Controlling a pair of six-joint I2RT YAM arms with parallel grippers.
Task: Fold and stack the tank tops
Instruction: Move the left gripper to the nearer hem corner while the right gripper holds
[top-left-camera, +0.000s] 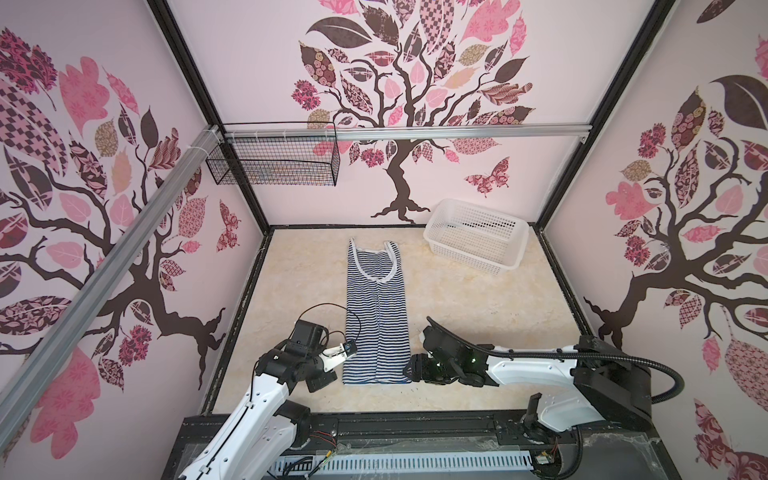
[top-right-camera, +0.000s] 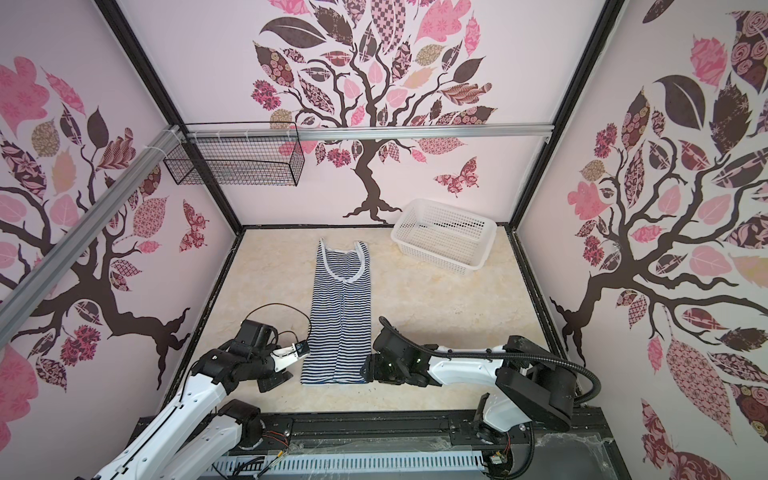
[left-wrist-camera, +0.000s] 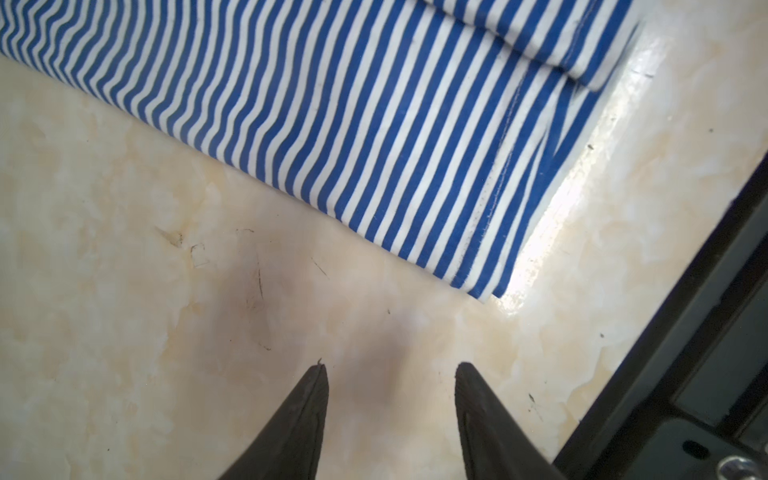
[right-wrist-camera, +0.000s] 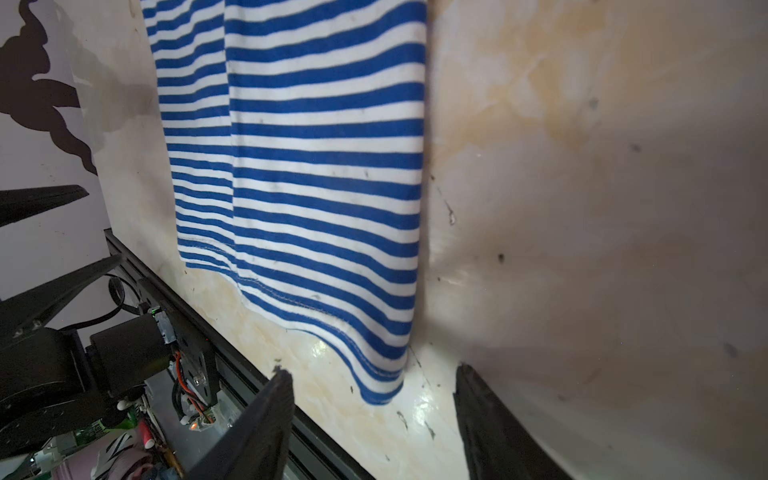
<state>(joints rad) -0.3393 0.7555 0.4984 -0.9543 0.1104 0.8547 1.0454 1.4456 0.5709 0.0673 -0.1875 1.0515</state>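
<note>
Marble tabletop: tank top between left claw and right claw, seemingly untouched.

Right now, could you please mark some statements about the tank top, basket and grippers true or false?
1. The striped tank top lies flat on the table, straps toward the back wall. True.
2. The white perforated basket holds a folded top. False: nothing shows inside it.
3. The left gripper is shut on the hem. False: its jaws stand open over bare table beside the top.
4. The right gripper is open near the hem's corner. True.
</note>
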